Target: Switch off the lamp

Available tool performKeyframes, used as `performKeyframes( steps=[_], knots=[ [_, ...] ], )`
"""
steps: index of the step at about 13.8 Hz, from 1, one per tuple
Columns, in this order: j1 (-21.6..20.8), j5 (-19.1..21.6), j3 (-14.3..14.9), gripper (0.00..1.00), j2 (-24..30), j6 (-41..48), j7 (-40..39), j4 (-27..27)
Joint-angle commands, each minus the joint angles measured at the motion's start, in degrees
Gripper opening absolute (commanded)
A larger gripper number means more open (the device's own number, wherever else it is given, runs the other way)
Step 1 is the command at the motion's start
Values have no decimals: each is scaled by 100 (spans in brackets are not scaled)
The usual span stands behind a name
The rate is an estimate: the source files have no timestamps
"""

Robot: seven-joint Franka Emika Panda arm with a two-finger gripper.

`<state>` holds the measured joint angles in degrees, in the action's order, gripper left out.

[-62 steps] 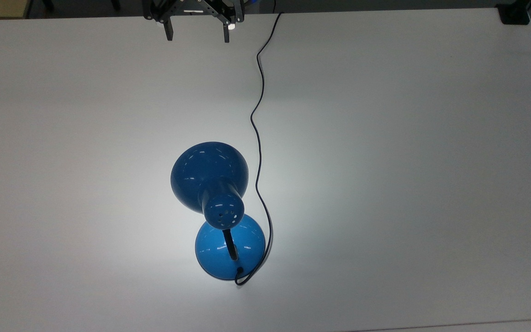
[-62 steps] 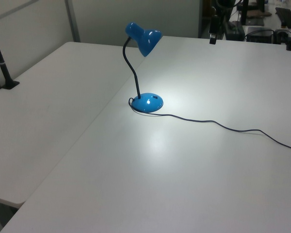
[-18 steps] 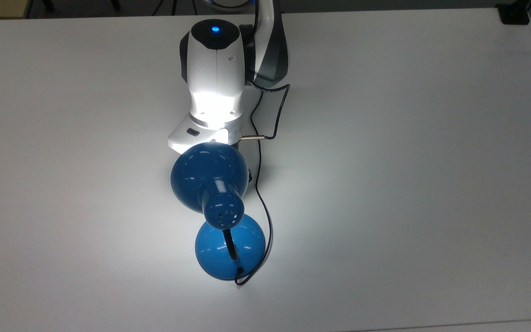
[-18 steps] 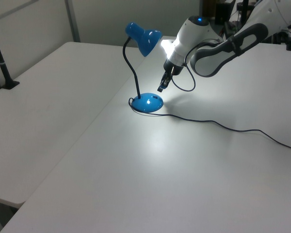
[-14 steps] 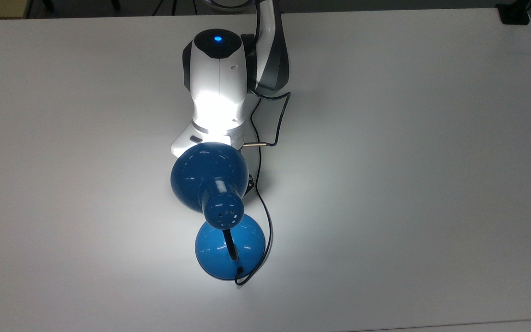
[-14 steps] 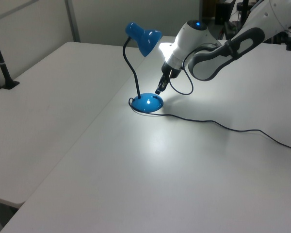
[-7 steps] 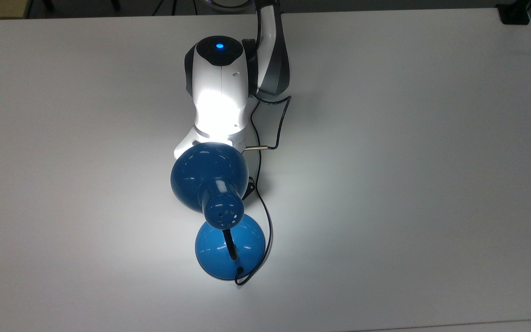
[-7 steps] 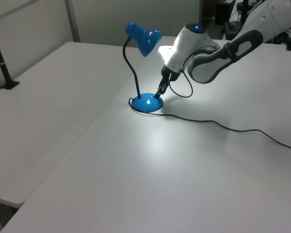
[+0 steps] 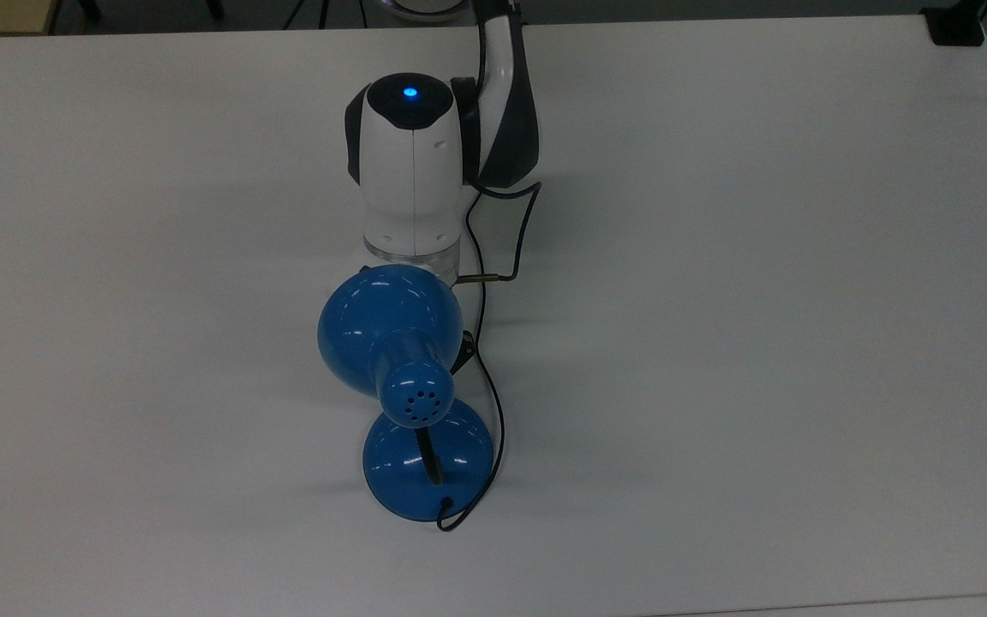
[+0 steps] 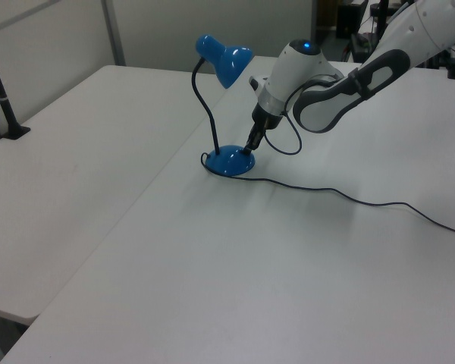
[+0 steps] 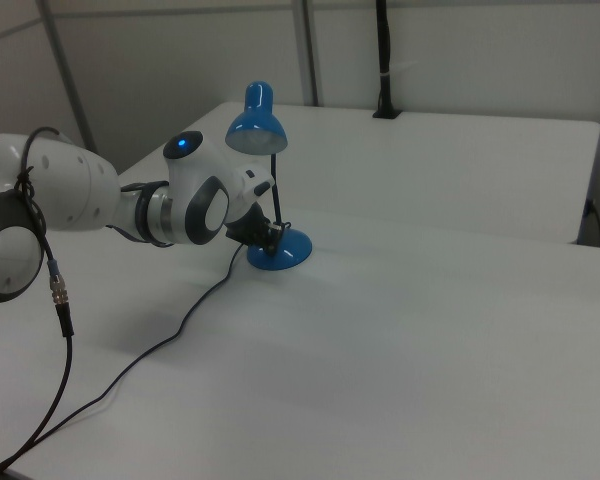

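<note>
lamp (image 9: pixel 391 343): blue one, standing mid-table (image 9: pixel 759 300); in the top view the shade sits at 12 o'clock from the round base (image 10: pixel 229 161), cord (image 10: pixel 341 194) trailing off along the table.

light: no glow under the shade and no bright patch on the table, so it looks off to me.

jaws (image 10: pixel 250 149): tip is right down on the base's rim in the left view, at about 3 o'clock on the base. Can't tell if they're pinched together or parted.

key relation: base is directly under the tip, basically touching. The arm (image 11: pixel 195 200) comes in from 12 o'clock in the top view, ducking under the shade.

next, my guess: just lift straight off without bumping the shade or snagging the cord.
</note>
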<state>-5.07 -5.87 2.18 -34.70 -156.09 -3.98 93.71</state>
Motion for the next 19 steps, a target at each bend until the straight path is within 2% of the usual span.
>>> performKeyframes(
  steps=[1,3,4,5,6,8,12,15,17,19],
  knots=[
    [-47,-81,19,0,295,-36,126,164],
    [-47,-72,19,0,708,147,117,489],
    [-38,-63,19,1,1015,697,135,586],
    [-38,-46,19,27,1244,1512,135,561],
    [-46,-46,2,48,1368,1998,152,552],
    [-55,-46,-42,100,1710,2825,100,552],
    [-29,-37,-69,100,2422,4179,143,552],
    [6,-2,-69,100,3458,5639,161,561],
    [85,234,-60,100,3864,5931,170,579],
    [269,498,-16,100,4015,5897,196,561]
  ],
)
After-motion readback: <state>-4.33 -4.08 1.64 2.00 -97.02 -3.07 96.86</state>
